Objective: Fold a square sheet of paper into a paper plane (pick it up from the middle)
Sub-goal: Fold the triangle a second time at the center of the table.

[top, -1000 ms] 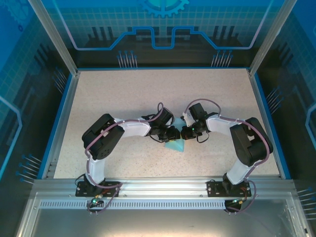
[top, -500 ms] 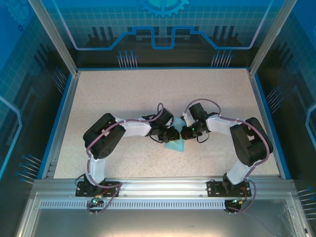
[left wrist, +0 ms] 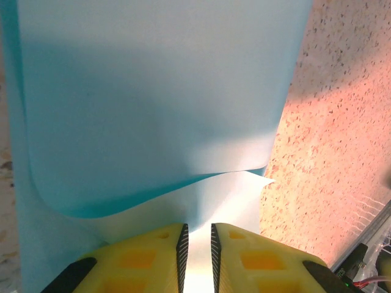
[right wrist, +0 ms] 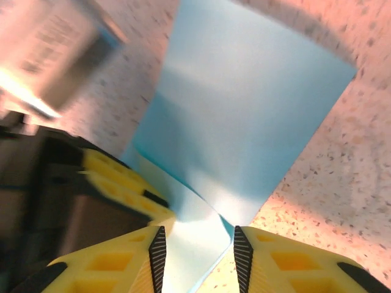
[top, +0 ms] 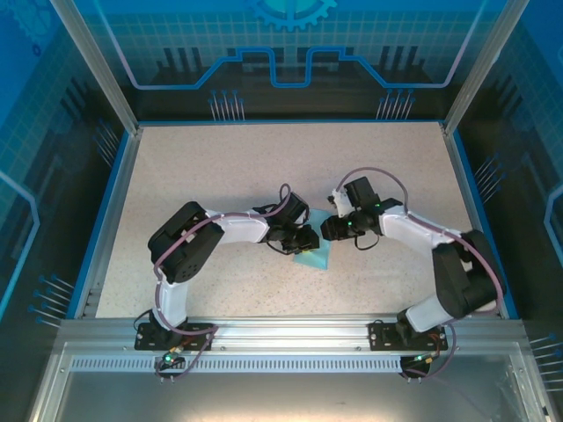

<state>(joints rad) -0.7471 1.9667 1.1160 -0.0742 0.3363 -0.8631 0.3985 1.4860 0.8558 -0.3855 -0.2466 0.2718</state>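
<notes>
The square sheet of paper (top: 316,257) lies between the two grippers at the middle of the table, light blue and doubled over itself. In the left wrist view the paper (left wrist: 153,91) curls over in a soft fold, and my left gripper (left wrist: 198,227) is partly open with a raised ridge of it between the fingers. In the top view the left gripper (top: 303,241) sits at the sheet's left edge. My right gripper (right wrist: 197,231) is open, its fingers astride the near corner of the paper (right wrist: 244,122) without pinching it. In that view the left gripper's yellow fingers (right wrist: 116,177) show on the left. From above, the right gripper (top: 328,230) is at the sheet's upper right.
The speckled beige tabletop (top: 220,167) stretches wide behind and to both sides of the arms. A blue raised rim (top: 114,202) borders it, with aluminium posts at the corners and a metal rail (top: 281,330) along the near edge.
The right arm's elbow has swung out to the right and its wrist has drawn back a little, baring more of the paper. The left arm has hardly moved.
</notes>
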